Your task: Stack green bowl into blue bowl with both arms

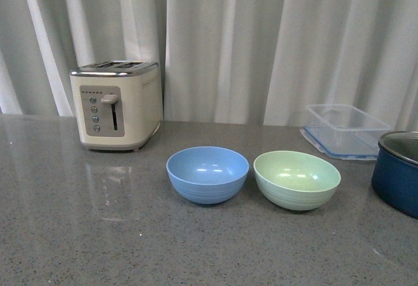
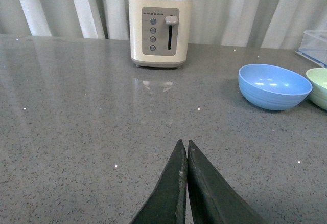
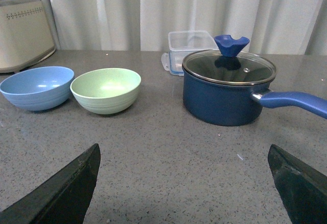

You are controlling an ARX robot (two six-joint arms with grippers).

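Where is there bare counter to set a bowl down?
Bare counter spans the whole near strip before the toaster, blue bowl and green bowl. The right side is crowded: saucepan and clear container beside the green bowl.

The grey counter (image 1: 65, 234) bears toaster (image 1: 117, 106), blue bowl (image 1: 208, 174), green bowl (image 1: 296, 179) (side by side), container (image 1: 346, 131), pot (image 1: 397, 175).

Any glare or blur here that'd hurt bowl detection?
Front view: sharp, even light; toaster mirrors faintly on the countertop; small highlights inside the blue bowl and the green bowl. Left wrist view: shut left tool slightly soft. Right wrist view: open right tool, fingers blurred; glare on the pot lid.
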